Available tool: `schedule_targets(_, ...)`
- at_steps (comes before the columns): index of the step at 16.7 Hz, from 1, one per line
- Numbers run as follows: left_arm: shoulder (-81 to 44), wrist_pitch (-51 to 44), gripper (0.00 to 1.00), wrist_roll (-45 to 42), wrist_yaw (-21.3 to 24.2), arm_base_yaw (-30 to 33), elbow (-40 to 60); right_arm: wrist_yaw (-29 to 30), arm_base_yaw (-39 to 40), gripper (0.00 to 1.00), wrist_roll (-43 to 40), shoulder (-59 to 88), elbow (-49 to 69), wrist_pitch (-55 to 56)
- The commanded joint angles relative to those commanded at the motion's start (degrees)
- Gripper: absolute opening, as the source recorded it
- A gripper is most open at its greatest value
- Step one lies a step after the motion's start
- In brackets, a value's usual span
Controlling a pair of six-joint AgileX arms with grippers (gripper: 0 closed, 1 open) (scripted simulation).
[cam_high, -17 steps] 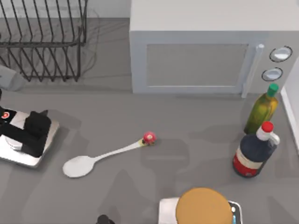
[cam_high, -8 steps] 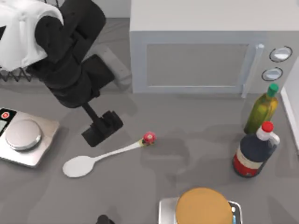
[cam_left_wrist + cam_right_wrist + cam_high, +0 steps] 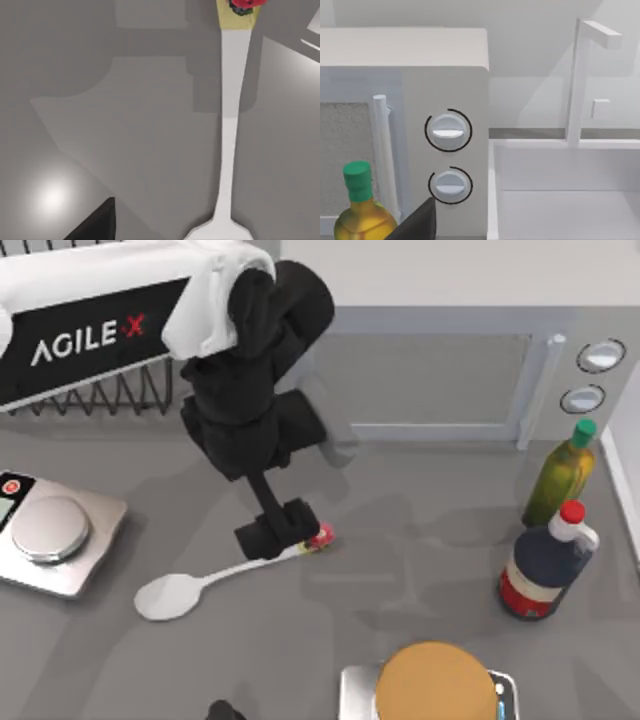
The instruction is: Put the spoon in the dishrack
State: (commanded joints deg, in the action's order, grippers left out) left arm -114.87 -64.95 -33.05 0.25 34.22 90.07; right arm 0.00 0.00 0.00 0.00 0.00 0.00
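My left pincer (image 3: 278,532) hangs over the handle of the spoon (image 3: 190,587), near its red knob; whether it is wide or narrow, I cannot tell. The spoon lies flat on the worktop (image 3: 420,540) (bowl toward 8 o'clock). The dishrack (image 3: 140,392) stands at 11 o'clock, well apart.

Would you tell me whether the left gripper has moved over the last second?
Yes. The left gripper has travelled from over the scale rightward to the spoon handle, near its red knob.

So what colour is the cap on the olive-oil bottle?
Green cap, clearest in the right wrist view.
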Motion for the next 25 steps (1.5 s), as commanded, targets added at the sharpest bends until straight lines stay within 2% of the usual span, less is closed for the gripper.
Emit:
schedule_targets(6, -0.2, 1.0, 1.00, 0.0, 0.0, -0.2, -0.9, 0.0, 0.0, 1.00, 0.0, 0.0, 0.0, 0.0)
schedule_targets(13, -6.6, 17.6, 1.00, -0.1, 0.1, -0.1, -10.3, 0.0, 0.0, 1.00, 0.0, 0.0, 0.0, 0.0)
schedule_targets(19, -8.0, 20.1, 1.00, -0.2, 0.1, -0.1, -12.1, 0.0, 0.0, 1.00, 0.0, 0.0, 0.0, 0.0)
schedule_targets(25, -8.0, 20.1, 0.55, -0.2, 0.1, -0.1, -12.1, 0.0, 0.0, 1.00, 0.0, 0.0, 0.0, 0.0)
